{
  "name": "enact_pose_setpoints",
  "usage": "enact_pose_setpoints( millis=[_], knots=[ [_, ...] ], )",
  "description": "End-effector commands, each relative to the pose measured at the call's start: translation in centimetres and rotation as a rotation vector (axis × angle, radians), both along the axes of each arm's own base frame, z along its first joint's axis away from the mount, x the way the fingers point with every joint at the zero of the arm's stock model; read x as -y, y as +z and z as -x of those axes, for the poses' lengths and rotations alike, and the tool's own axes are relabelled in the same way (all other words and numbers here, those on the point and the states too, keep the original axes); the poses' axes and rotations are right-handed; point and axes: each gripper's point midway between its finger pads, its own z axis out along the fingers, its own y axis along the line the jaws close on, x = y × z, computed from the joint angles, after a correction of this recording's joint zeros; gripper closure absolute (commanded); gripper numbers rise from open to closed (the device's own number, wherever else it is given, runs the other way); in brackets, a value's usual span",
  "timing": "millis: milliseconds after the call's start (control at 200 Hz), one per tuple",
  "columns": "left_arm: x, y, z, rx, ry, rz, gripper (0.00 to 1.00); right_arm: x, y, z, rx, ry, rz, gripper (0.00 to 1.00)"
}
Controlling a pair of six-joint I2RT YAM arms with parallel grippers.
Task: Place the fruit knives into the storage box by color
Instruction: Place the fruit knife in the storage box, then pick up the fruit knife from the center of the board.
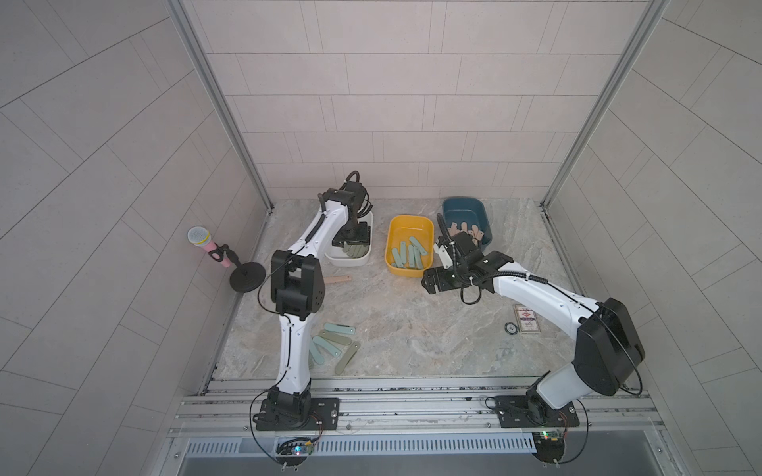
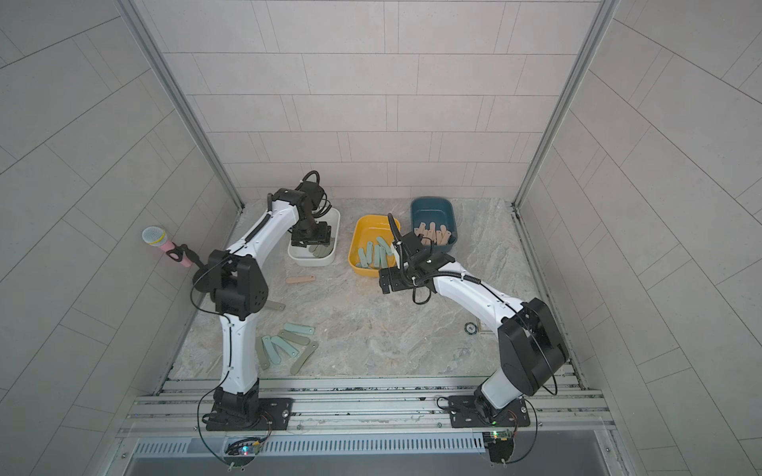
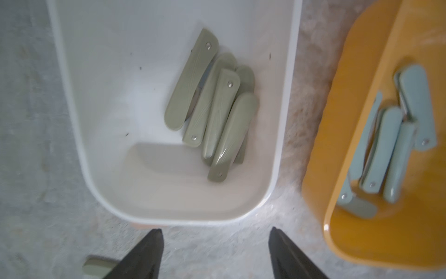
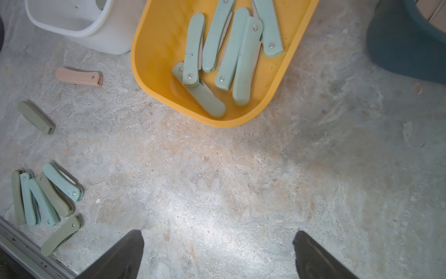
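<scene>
Three storage boxes stand at the back. The white box (image 3: 96,72) holds several olive fruit knives (image 3: 212,108). Teal knives (image 4: 229,48) lie in the yellow box (image 4: 144,60), and peach ones (image 1: 466,230) in the dark blue box (image 1: 462,204). My left gripper (image 3: 215,232) hangs open over the white box's near end, nothing between its fingers. Low over bare table in front of the yellow box, my right gripper (image 4: 218,233) is also open and empty. Loose on the table lie a peach knife (image 4: 78,77), an olive knife (image 4: 36,117) and a mixed olive and teal cluster (image 4: 45,198).
A pink microphone on a black stand (image 1: 206,247) sits by the left wall. A printed card (image 1: 525,319) and a small black disc (image 1: 510,328) lie at the right, near my right arm. An aluminium rail (image 1: 412,391) runs along the table's front edge.
</scene>
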Motion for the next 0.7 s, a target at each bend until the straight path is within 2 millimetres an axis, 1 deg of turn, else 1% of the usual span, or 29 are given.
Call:
enact_pose_setpoints(
  millis=[0, 50, 145, 225, 315, 420, 505, 585, 695],
  knots=[
    [-3.6, 2.5, 2.6, 0.086, 0.048, 0.016, 0.17, 0.2, 0.5, 0.8, 0.01, 0.014, -0.016, 0.0],
    [-4.8, 1.9, 4.0, 0.089, 0.068, 0.039, 0.16, 0.1, 0.3, 0.9, 0.002, 0.019, -0.026, 0.0],
    [-6.9, 0.0, 6.4, 0.073, 0.101, 0.053, 0.17, -0.5, 0.2, 1.1, -0.006, 0.028, -0.05, 0.0],
    [-7.7, -1.7, 7.3, 0.073, 0.134, 0.083, 0.15, -1.0, 0.3, 1.2, -0.007, 0.04, -0.067, 0.0],
    [-7.7, -3.1, 7.1, 0.053, 0.136, 0.122, 0.13, -1.5, 0.6, 1.2, -0.003, 0.048, -0.078, 0.0],
    [-6.8, -4.1, 5.8, 0.037, 0.109, 0.166, 0.12, -1.6, 1.1, 1.4, 0.004, 0.05, -0.087, 0.0],
    [-6.3, -4.8, 4.7, 0.034, 0.102, 0.196, 0.09, -1.3, 1.2, 1.5, 0.008, 0.047, -0.086, 0.0],
    [-5.7, -5.8, 4.1, 0.014, 0.094, 0.218, 0.09, -1.1, 1.6, 1.6, 0.014, 0.044, -0.081, 0.0],
    [-5.9, -6.8, 3.6, -0.003, 0.099, 0.206, 0.09, -0.6, 1.9, 1.7, 0.025, 0.037, -0.076, 0.0]
  ],
)
